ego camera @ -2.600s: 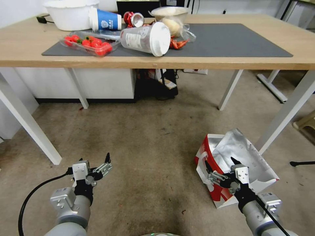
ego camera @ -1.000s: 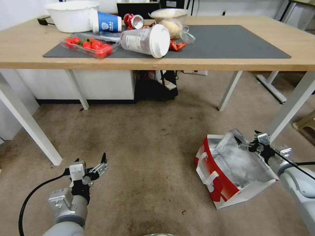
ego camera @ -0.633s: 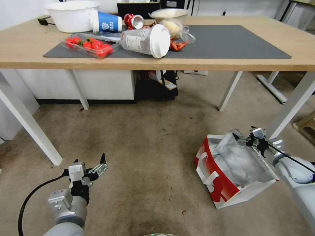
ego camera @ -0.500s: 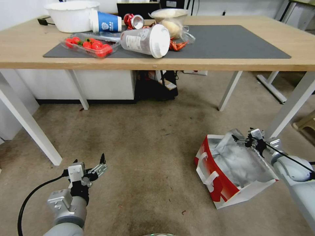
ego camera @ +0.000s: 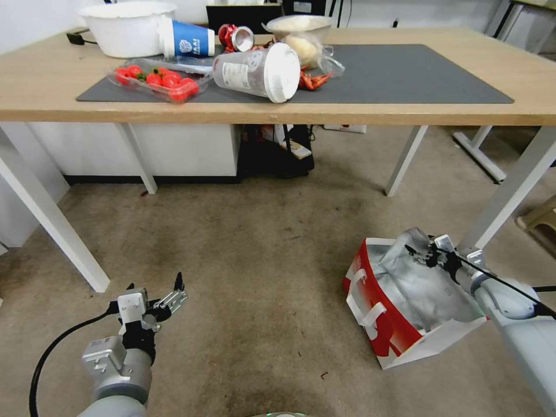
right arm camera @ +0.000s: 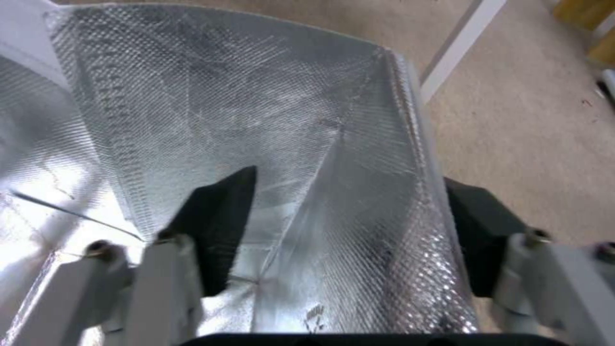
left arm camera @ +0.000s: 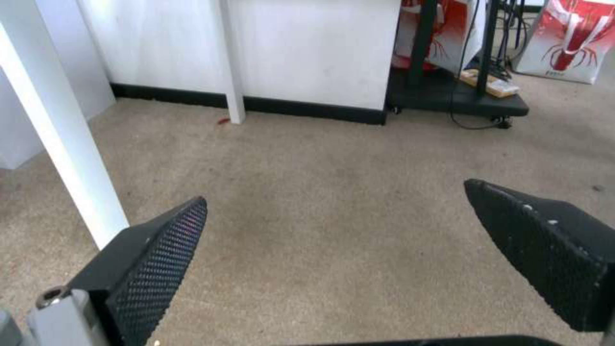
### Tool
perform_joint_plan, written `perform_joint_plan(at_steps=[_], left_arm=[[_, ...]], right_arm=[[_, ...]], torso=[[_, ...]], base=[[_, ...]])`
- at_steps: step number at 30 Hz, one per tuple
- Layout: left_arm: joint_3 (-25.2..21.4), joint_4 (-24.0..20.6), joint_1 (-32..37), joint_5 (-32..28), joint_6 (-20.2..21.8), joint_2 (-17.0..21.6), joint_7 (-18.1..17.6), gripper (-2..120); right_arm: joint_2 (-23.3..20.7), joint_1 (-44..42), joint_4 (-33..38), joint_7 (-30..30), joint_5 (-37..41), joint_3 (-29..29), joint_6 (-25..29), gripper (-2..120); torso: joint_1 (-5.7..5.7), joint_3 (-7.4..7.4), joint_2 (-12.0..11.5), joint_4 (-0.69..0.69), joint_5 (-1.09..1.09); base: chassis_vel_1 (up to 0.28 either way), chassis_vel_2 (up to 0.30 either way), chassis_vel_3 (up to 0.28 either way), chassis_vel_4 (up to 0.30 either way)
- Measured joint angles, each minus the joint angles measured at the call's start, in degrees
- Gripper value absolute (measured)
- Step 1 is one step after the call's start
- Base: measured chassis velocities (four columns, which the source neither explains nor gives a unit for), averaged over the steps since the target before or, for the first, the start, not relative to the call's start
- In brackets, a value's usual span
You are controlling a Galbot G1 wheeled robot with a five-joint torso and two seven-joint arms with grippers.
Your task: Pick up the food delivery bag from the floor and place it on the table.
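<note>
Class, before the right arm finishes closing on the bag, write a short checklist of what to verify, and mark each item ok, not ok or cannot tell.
1. Right claw closing: ok.
2. One finger inside the bag, one outside, foil wall between them: ok.
3. Bag resting on the floor, mouth open: ok.
4. Free space on the table mat: ok.
5. Left claw open, away from the bag: ok.
6. Wall strong enough to lift by: cannot tell.

Food delivery bag (ego camera: 387, 315) on floor (ego camera: 260, 255), right, before table (ego camera: 405, 113); mat (ego camera: 417, 75) on table.
</note>
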Motion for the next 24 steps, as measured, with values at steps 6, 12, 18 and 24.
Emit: perform_joint_plan(at_steps=[6, 12, 18, 24], left_arm=[[0.00, -0.05, 0.07, -0.08, 0.00, 0.11, -0.07, 100], [-0.03, -0.16, 0.03, -0.21, -0.07, 0.24, -0.24, 100], [-0.04, -0.16, 0.02, -0.31, -0.33, 0.25, -0.37, 100], [-0.37, -0.71, 0.01, -0.74, -0.39, 0.49, -0.53, 100]], right_arm=[[0.07, -0.47, 0.04, 0.02, 0.36, 0.74, 0.18, 39], [-0.07, -1.18, 0.36, -0.72, 0.46, 1.59, 0.99, 18], [-0.01, -1.70, 0.82, -1.34, 1.26, 1.87, 3.00, 0], [-0.18, -2.50, 1.95, -2.89, 2.58, 2.53, 4.98, 0]], torso=[[0.00, 0.00, 0.00, 0.00, 0.00], [0.00, 0.00, 0.00, 0.00, 0.00], [0.00, 0.00, 0.01, 0.00, 0.01], [0.00, 0.00, 0.01, 0.00, 0.00]], base=[[0.000, 0.000, 0.000, 0.000], [0.000, 0.000, 0.000, 0.000], [0.000, 0.000, 0.000, 0.000], [0.000, 0.000, 0.000, 0.000]])
